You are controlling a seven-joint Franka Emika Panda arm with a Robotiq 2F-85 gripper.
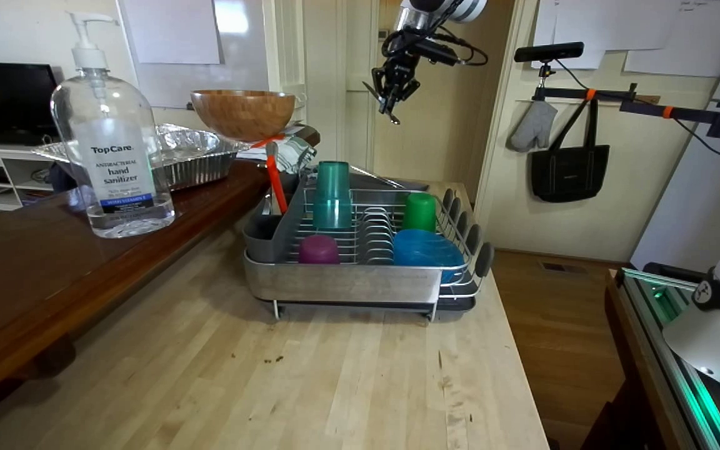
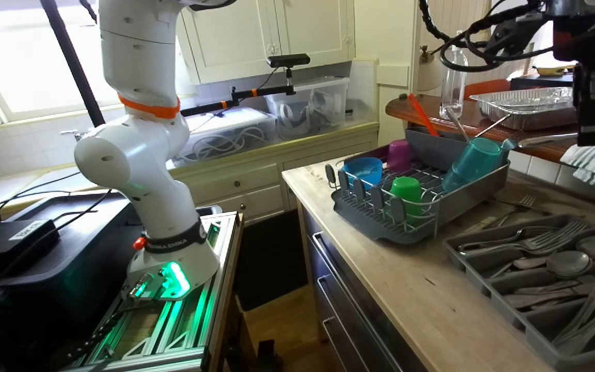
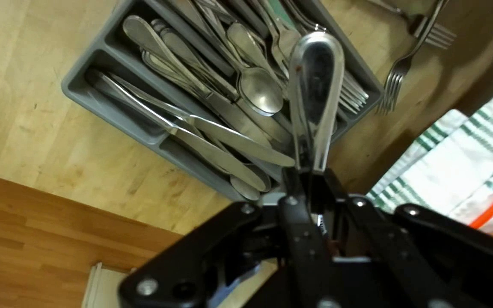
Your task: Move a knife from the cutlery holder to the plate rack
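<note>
My gripper (image 3: 310, 177) is shut on a silver utensil, apparently the knife (image 3: 317, 81). Its rounded handle points forward in the wrist view; its other end is hidden behind the fingers. In both exterior views the gripper (image 1: 390, 103) (image 2: 590, 137) holds it in the air, with the handle sticking out from the fingertips (image 2: 543, 140). The plate rack (image 1: 341, 284) (image 2: 473, 199) stands on the wooden counter, apart from the gripper. The dark grey cutlery holder (image 1: 265, 247) (image 2: 429, 144) sits at one end of the rack with a red-orange-handled utensil (image 1: 276, 181) in it.
A grey cutlery tray (image 3: 114, 113) (image 2: 514, 320) with knives, spoons and forks lies below the gripper. Loose forks (image 3: 402, 68) lie beside it. The rack holds a teal cup (image 1: 332, 197), green cup (image 1: 419, 212), purple cup (image 1: 319, 249) and blue bowl (image 1: 425, 250). A striped towel (image 3: 464, 158) is nearby.
</note>
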